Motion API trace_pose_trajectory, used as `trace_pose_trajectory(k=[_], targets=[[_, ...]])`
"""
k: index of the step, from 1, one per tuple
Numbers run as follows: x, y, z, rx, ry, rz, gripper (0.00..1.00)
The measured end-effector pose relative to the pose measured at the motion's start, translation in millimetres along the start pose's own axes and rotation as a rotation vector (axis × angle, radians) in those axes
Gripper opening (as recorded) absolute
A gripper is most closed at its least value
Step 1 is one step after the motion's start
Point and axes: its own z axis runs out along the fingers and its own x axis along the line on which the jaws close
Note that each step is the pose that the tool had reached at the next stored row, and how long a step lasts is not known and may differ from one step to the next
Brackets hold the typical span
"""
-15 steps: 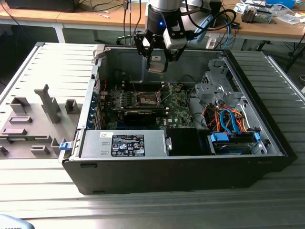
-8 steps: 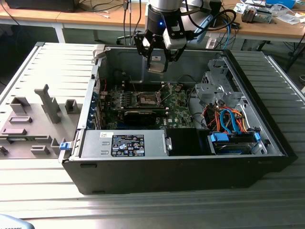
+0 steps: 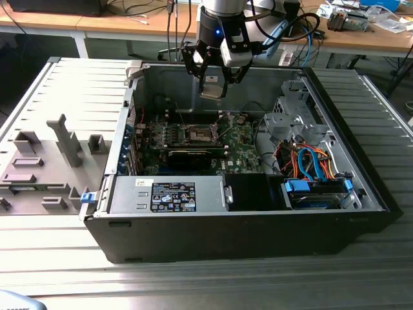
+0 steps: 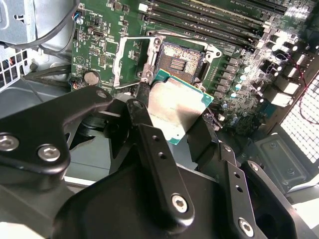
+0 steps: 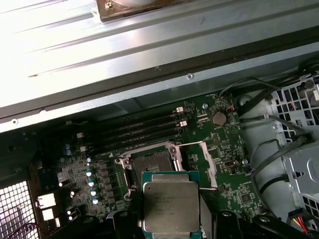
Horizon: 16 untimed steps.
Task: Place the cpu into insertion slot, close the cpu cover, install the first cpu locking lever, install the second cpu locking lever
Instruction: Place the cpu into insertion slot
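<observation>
My gripper (image 3: 213,87) hangs above the open computer case, shut on the cpu (image 3: 213,86), a flat square chip with a silvery top. In both wrist views the cpu (image 4: 177,107) (image 5: 171,204) sits between the black fingers (image 4: 142,107), held in the air over the green board. The insertion slot (image 4: 180,58) (image 5: 152,162) lies uncovered beneath it, dark-centred with a metal rim, also visible in the exterior view as the insertion slot (image 3: 200,134). The cpu cover (image 4: 130,57) (image 5: 205,167) stands flipped open beside the slot.
Long black memory slots (image 5: 134,132) run beside the socket. A power supply (image 3: 168,194) fills the case's near side, and a drive cage (image 3: 290,116) with orange and blue cables (image 3: 310,161) sits at the exterior view's right. A grey fixture tray (image 3: 51,155) lies outside on the left.
</observation>
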Motion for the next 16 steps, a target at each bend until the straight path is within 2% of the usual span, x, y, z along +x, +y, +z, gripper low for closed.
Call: trace_pose_trajectory(k=[16], targets=[[0.0, 0.0, 0.1, -0.0002, -0.0004, 0.009, 0.55]])
